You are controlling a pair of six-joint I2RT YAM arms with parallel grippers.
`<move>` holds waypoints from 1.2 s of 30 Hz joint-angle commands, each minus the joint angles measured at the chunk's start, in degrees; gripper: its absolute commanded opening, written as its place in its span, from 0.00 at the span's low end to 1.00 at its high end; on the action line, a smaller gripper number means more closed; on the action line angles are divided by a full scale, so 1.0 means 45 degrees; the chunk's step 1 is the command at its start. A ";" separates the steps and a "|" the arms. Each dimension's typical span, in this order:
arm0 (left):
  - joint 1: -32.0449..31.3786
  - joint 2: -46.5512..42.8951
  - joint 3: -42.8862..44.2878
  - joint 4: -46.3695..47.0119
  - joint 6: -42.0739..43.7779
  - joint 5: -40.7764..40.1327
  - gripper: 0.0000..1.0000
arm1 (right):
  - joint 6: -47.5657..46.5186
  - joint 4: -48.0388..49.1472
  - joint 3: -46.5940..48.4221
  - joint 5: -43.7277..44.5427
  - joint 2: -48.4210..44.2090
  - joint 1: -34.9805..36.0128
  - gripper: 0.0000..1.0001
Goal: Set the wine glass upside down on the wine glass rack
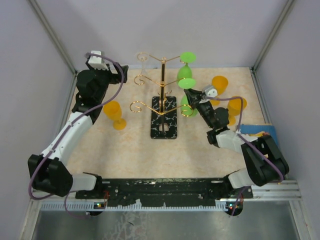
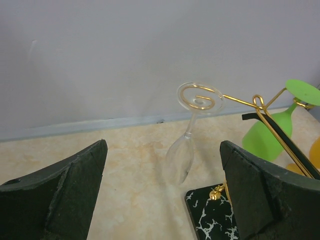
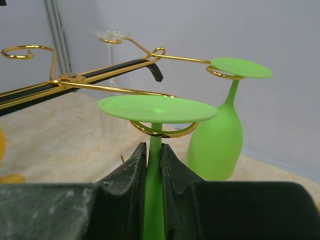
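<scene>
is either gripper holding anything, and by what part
The right gripper is shut on the green wine glass, pinching its stem just under the foot. The left gripper is open, holding nothing.

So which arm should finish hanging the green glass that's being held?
Right. The right gripper is shut on the stem of the green glass, whose foot already sits over a curl of the wine glass rack. The left gripper is open and empty, facing the clear glass.
</scene>
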 commanded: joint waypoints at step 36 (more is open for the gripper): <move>0.0278 -0.1291 0.0938 -1.1408 0.0675 -0.2638 0.99 | 0.0562 -1.4930 0.2346 0.6892 -0.6621 0.0252 0.81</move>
